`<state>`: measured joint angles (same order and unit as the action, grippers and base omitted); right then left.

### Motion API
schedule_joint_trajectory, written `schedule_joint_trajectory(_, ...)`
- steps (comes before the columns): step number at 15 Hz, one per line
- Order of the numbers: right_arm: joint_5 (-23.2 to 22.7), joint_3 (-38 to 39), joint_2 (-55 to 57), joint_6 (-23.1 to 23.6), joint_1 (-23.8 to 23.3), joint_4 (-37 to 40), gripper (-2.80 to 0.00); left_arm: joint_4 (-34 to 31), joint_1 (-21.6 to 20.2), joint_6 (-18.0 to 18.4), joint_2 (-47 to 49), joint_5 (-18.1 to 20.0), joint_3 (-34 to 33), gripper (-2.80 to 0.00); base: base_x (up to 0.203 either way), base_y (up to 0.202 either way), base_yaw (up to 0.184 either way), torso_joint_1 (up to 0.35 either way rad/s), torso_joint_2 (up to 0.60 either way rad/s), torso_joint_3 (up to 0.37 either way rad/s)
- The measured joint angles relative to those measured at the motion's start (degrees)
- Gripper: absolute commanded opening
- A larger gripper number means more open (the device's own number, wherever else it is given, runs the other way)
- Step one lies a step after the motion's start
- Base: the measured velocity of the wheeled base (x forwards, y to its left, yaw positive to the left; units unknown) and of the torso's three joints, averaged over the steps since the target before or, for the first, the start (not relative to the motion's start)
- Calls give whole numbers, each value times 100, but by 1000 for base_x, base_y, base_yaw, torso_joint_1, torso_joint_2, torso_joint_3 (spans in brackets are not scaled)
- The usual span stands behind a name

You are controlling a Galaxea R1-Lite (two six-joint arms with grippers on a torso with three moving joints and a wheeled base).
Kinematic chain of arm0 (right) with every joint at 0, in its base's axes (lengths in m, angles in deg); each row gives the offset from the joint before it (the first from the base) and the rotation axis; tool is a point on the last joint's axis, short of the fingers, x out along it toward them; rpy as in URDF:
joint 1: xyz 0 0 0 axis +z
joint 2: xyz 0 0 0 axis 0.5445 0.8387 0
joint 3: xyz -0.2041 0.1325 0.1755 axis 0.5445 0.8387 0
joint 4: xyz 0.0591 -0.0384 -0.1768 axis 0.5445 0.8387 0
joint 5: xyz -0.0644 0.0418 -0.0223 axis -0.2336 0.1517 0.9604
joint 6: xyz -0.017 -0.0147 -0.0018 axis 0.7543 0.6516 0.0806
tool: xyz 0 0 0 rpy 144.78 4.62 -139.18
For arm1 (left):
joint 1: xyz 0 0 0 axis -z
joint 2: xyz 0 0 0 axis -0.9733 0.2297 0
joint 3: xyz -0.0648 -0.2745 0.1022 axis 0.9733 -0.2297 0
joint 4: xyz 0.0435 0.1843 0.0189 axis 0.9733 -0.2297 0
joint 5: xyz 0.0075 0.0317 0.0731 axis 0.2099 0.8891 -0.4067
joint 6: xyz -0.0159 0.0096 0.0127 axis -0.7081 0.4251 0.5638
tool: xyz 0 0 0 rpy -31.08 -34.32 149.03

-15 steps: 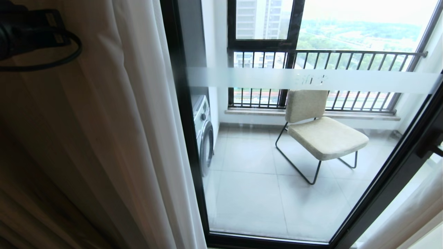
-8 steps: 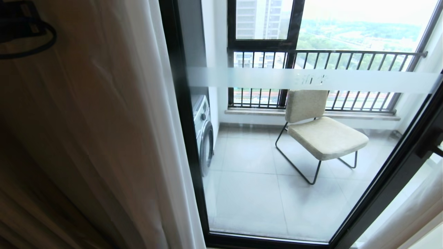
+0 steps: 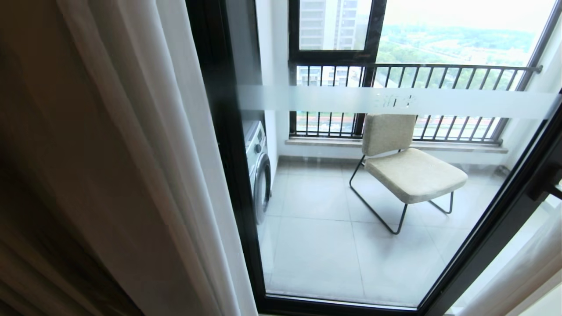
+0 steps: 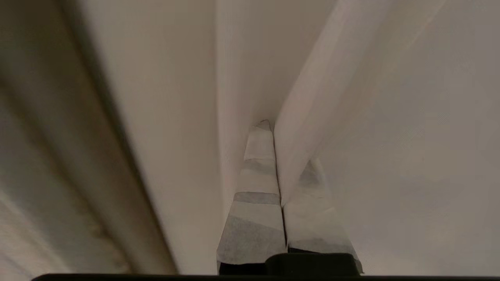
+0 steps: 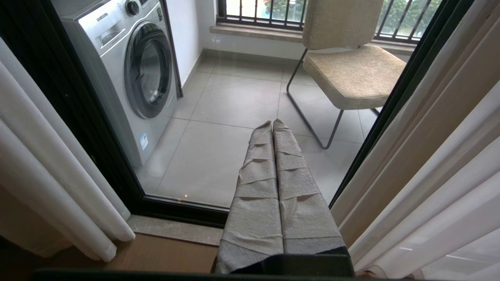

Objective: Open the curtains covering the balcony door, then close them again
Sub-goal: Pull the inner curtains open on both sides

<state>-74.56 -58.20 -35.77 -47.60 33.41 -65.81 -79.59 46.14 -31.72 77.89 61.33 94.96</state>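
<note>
Left wrist view: left gripper [image 4: 279, 156] is pinching a vertical fold of the curtains [image 4: 175, 97], bunched at the left edge of the balcony door [image 3: 373, 197]; opening means dragging it leftward away from the glass.

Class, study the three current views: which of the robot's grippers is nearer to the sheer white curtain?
Left. The left gripper is shut on a fold of the sheer white curtain. The right gripper hangs shut, apart from it, facing the balcony door.

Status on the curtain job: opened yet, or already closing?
Looks opened: the door glass is bare, curtains bunched at its sides. In hand: left gripper, jaws shut on a sheer fold. Right gripper idle, shut, low before the glass. Left: draw the held one further aside.
</note>
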Motion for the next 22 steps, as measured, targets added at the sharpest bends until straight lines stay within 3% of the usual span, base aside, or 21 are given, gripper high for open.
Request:
schedule_joint_trajectory(3,0,0,0,0,0,0,-280,-29,-717,-167,498,513,556,-280,0,0,0,0,0,0)
schedule_joint_trajectory(8,0,0,0,0,0,0,-280,-39,-1558,-310,1208,615,1276,-280,0,0,0,0,0,0)
schedule_joint_trajectory(13,0,0,0,-1,0,0,-280,-5,-2314,-315,1631,996,1458,-280,0,0,0,0,0,0)
schedule_joint_trajectory(17,0,0,0,-1,0,0,-280,8,-2621,-315,1863,1015,1553,-280,0,0,0,0,0,0)
schedule_joint_trajectory(22,0,0,0,0,0,-1,-280,6,-2549,-319,1877,1031,1548,-280,0,0,0,0,0,0)
